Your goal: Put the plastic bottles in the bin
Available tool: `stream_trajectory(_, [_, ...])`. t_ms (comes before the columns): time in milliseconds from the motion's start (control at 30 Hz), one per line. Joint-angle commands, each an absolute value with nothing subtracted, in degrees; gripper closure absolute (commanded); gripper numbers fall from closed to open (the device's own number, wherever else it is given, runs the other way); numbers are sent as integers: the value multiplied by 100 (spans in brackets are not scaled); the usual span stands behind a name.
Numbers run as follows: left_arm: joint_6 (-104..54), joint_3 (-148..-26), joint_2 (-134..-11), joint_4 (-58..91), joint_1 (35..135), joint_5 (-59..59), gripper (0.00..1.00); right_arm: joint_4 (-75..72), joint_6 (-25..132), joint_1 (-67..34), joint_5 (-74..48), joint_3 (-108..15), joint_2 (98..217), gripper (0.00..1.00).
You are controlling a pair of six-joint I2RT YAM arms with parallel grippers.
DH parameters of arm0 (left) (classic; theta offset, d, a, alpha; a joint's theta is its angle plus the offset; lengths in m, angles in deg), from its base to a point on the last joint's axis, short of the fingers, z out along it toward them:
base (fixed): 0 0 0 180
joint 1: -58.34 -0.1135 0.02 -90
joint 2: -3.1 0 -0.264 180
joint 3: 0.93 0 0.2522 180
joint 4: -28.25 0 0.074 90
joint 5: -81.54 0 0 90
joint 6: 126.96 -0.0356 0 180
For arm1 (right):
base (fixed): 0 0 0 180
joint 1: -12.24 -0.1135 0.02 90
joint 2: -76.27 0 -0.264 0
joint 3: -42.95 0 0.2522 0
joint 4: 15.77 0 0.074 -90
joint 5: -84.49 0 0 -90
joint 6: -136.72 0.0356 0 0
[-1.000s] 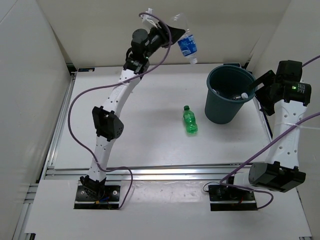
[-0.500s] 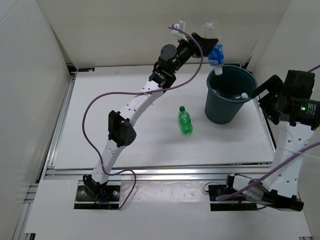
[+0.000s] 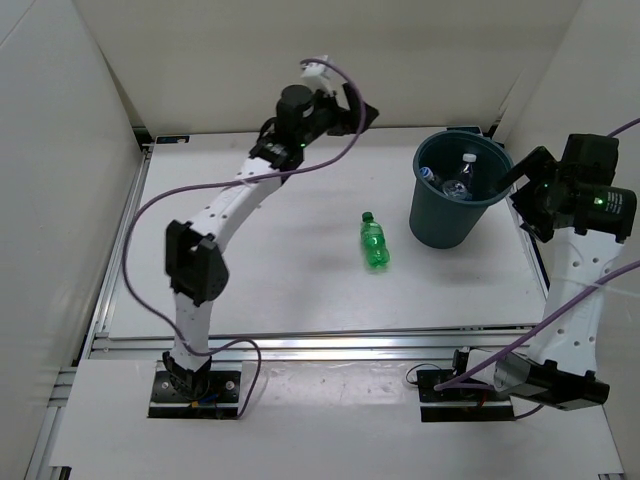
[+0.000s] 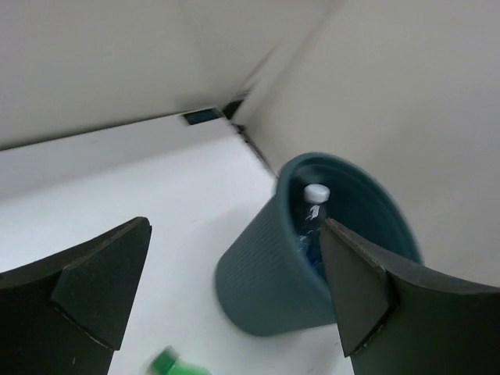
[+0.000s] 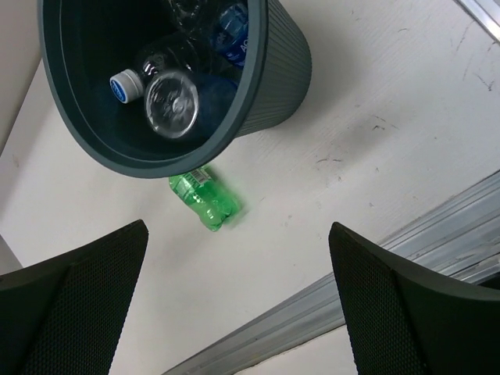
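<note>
The bin (image 3: 447, 215) stands at the table's back right, a dark teal bucket. Two clear plastic bottles (image 3: 458, 178) with blue labels lie inside it; in the right wrist view one (image 5: 168, 94) points its mouth left beside the other (image 5: 234, 23). A green bottle (image 3: 373, 240) lies on its side on the table, left of the bin (image 5: 273, 70). My left gripper (image 3: 362, 110) hangs high at the back, left of the bin, open and holding nothing. My right gripper (image 3: 522, 188) hovers by the bin's right rim, open and holding nothing. The left wrist view shows the bin (image 4: 266, 281) and one white cap (image 4: 316, 193).
White walls close in the table at the back and both sides. An aluminium rail (image 3: 300, 345) runs along the front edge. Purple cables (image 3: 140, 240) loop off both arms.
My left gripper opened and let go of the clear bottle, which now lies in the bin. The left arm has swung back to the left, away from the bin.
</note>
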State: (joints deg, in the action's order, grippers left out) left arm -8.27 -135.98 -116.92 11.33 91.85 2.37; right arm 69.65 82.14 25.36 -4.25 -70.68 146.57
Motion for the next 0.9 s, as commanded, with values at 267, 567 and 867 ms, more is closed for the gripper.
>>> stream_trajectory(267, [13,-11313,-10851,799,8540,1949,0,6522,8258,2560,-989,-6538,14632,0])
stream_trajectory(567, [136,-10962,-11537,799,9032,2161,0,6470,8206,2560,-1043,-6406,14579,0])
stream_trajectory(867, [66,-11084,-12231,799,9313,2327,0,6470,8100,2560,-990,-6239,14579,0])
